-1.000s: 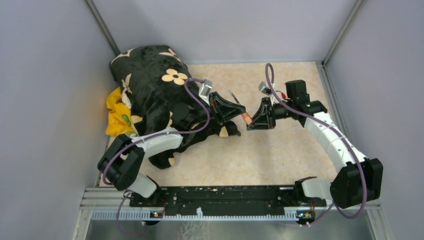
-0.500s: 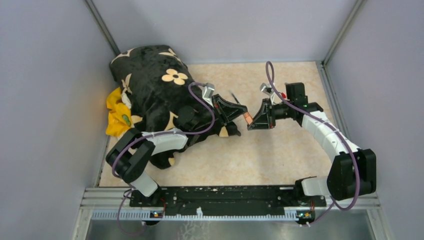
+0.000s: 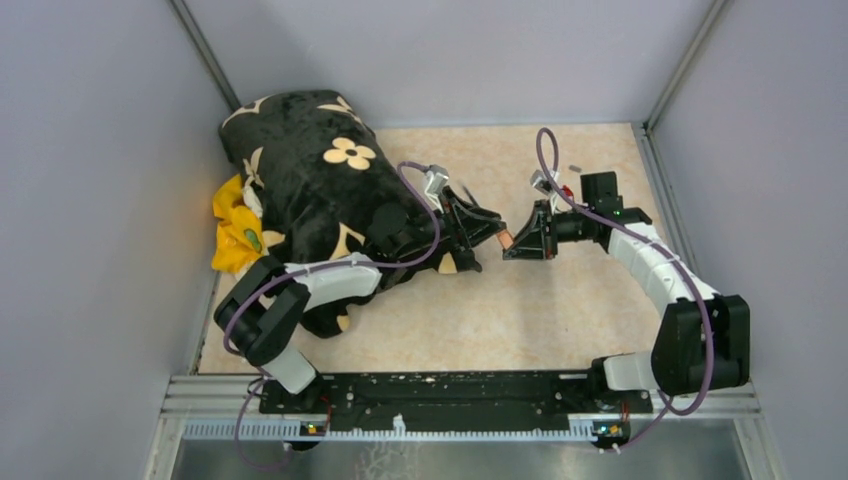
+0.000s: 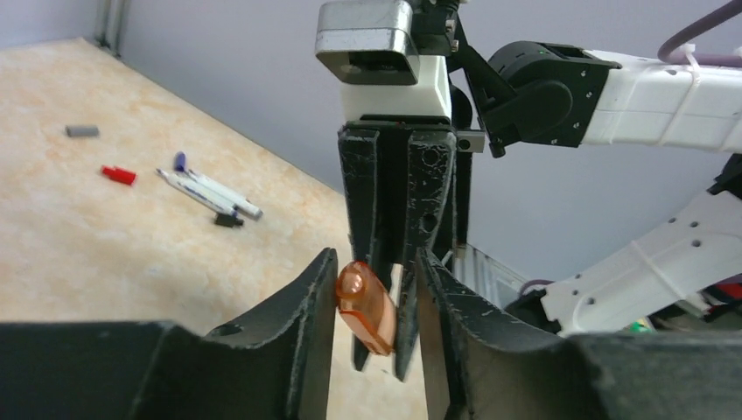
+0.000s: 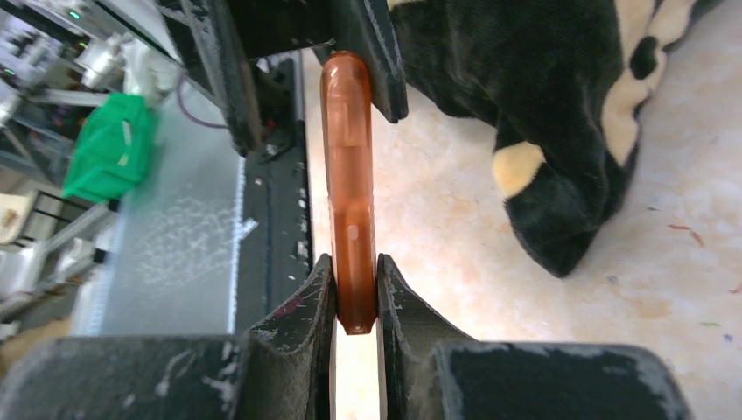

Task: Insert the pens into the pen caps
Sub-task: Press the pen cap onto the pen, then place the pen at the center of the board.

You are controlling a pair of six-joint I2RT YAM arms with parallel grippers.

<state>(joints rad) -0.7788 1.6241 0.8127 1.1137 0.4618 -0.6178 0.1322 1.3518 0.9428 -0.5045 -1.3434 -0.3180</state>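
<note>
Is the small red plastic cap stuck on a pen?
No, the small red plastic cap lies alone on the beige table, apart from the white-barrelled markers.

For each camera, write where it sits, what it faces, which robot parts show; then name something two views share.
Top external: overhead behind the bases, facing down on the table; both arms show.
Left wrist: faces the right gripper between its own fingers.
Right wrist: faces the left gripper between its own fingers.
Shared: orange marker.
</note>
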